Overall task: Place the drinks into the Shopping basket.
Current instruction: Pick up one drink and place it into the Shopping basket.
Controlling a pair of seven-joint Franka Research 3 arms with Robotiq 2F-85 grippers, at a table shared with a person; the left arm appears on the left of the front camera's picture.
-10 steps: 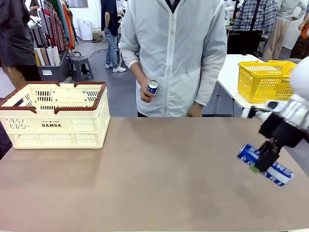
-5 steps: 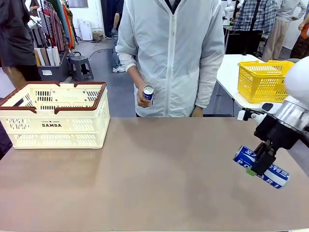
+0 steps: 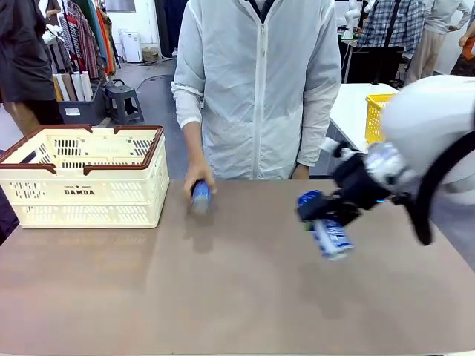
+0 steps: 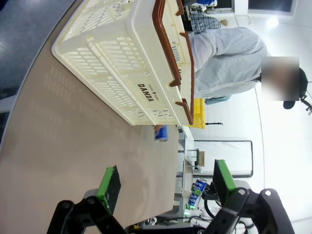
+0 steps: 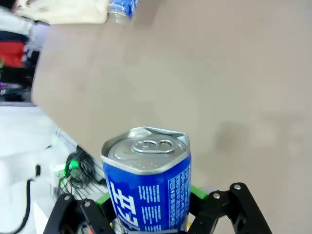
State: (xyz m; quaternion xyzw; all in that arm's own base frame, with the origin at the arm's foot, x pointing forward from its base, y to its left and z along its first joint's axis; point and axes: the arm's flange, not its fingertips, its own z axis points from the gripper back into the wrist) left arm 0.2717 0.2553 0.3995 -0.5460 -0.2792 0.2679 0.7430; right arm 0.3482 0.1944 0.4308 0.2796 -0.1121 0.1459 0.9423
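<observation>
Scene: a brown table (image 3: 237, 297) shared by two robot arms and a person in a pale jacket, who stands at its far side.
Right gripper (image 3: 320, 213): fingers clamped on a blue-and-white can (image 3: 331, 236), held tilted in the air above the right half of the table. The right wrist view shows its silver top and pull tab close up.
Left gripper (image 4: 165, 185): green-padded fingers spread wide with nothing between them, well above the table and facing the basket.
Second can (image 3: 200, 199): blue, blurred, just above the table and right of the basket, in the person's hand (image 3: 199, 178). The hand has not let go.
Shopping basket (image 3: 82, 194): cream-white slotted crate with a brown rim, marked DAMDA, upright at the far left of the table and well apart from the carried can.
Progress: early, by my judgement. One can is lifted but short of the basket, and the other is held beside it rather than inside.
Left to do: carry the held can across to the basket and release it there, then pick up the one in the person's hand once it is set down. The free left arm looks better placed for that.
Count: two cans, both blue-and-white. One cream basket. One yellow basket (image 3: 377, 119) on a white table behind. Two grippers — one full, one free. One hand at the table.
</observation>
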